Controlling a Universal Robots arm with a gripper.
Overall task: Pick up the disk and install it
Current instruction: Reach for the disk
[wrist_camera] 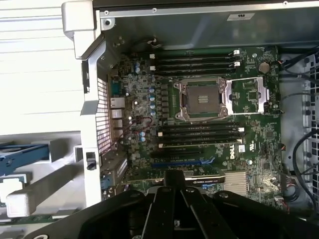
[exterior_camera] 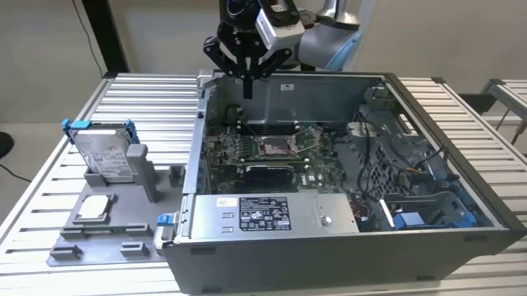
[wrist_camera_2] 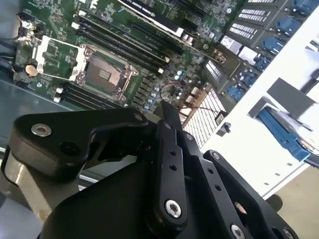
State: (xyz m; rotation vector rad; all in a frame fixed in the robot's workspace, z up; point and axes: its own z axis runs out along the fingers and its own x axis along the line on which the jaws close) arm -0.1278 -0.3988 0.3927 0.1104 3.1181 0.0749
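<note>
Item: disk, a silver-grey drive with a white label in a blue plastic carrier.

Location: it stands upright in a grey fixture on the slatted table, outside the open computer case, on the exterior view's left of it. Its lower part sits in the fixture's slot; the upper part and the blue top corners stand free.

Handling, by my estimate: rigid and dense for its bulk, with smooth metal faces that could slip. It is likely sensitive to knocks, so no dropping or scraping. The carrier is probably springier than the drive body.

Hold point, by my estimate: the free upper part, pinched across the two flat faces. A straight lift should suit the slot.

Tool: my gripper has its fingers pressed together on nothing. Both wrist views show the same.

Position of tool: it hangs above the case's rear wall, over the motherboard.

Relation: the disk is well apart from my gripper, lower and toward the exterior view's left, with the case's side wall between them. No contact.
</note>
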